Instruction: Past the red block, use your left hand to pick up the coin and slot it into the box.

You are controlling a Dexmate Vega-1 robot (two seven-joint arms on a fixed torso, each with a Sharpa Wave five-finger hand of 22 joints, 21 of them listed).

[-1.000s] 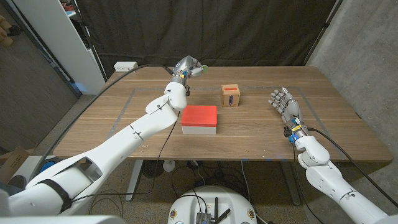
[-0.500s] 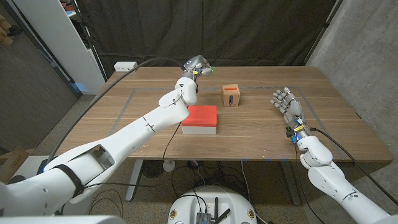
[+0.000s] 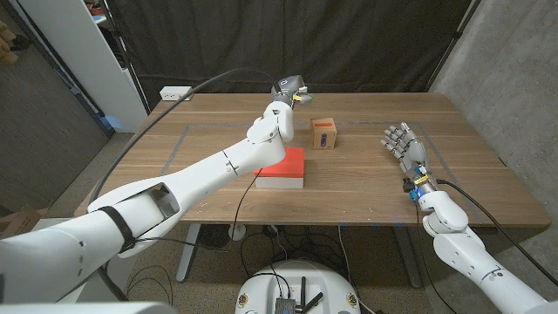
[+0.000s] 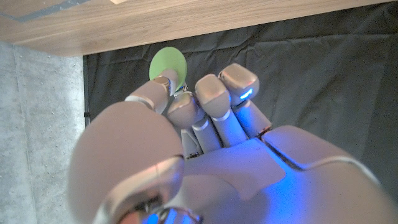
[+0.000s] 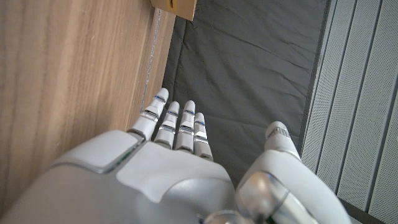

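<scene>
left hand (image 3: 288,89) moved toward box (image 3: 323,133) | pinching green coin (image 4: 168,64) | right hand (image 3: 402,144) spread | no legible writing

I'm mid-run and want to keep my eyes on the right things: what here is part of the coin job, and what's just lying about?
Part of the job:
- green coin, pinched in the left hand
- small wooden box with the slot
- red block, the landmark

Just lying about:
- white power strip at the table's far left corner
- right hand, waiting with fingers apart, holding nothing
</scene>
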